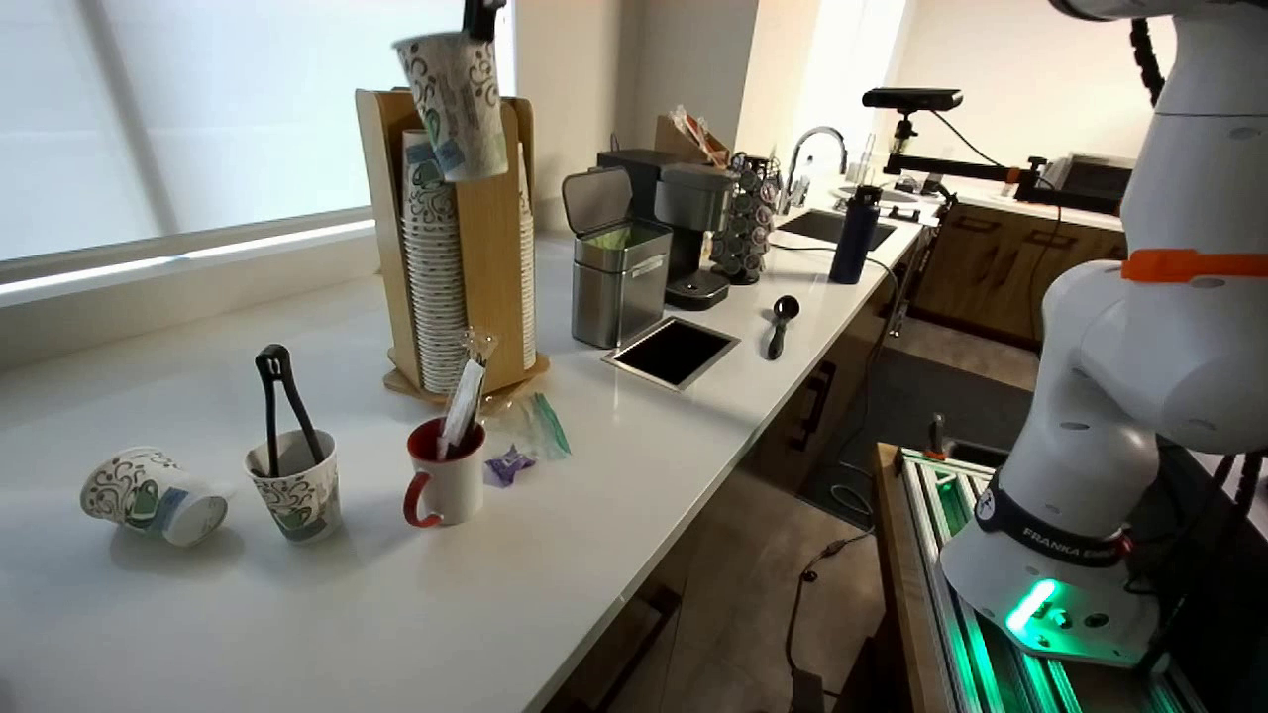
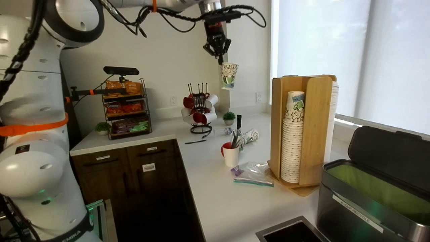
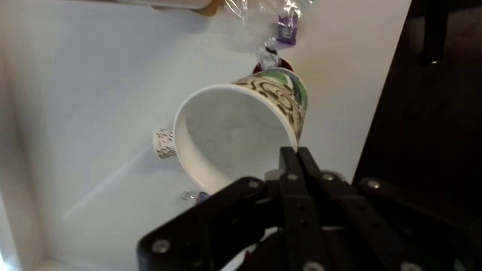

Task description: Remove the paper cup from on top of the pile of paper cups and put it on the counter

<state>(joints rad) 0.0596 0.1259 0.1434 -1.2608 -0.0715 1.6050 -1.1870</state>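
Note:
My gripper [image 1: 482, 22] is shut on the rim of a paper cup [image 1: 456, 109] with brown swirls and a green mark. The cup hangs mouth up, slightly tilted, high above the counter [image 1: 347, 634]. In an exterior view the gripper [image 2: 220, 62] and cup [image 2: 228, 76] are well apart from the pile of paper cups [image 2: 291, 144]. In the wrist view the fingertips [image 3: 296, 151] pinch the rim of the cup [image 3: 282, 94], whose inside looks empty. The pile [image 1: 436, 287] stands in its wooden frame [image 1: 488, 297].
A similar cup [image 1: 154, 495] lies on its side. Nearby stand a cup with black tongs [image 1: 307, 500] and a red-and-white mug [image 1: 451, 480]. A plastic bag [image 2: 253, 174] and purple wrapper [image 1: 508, 463] lie near the frame. A metal bin [image 1: 619, 277] and mug rack [image 2: 200, 111] also stand there.

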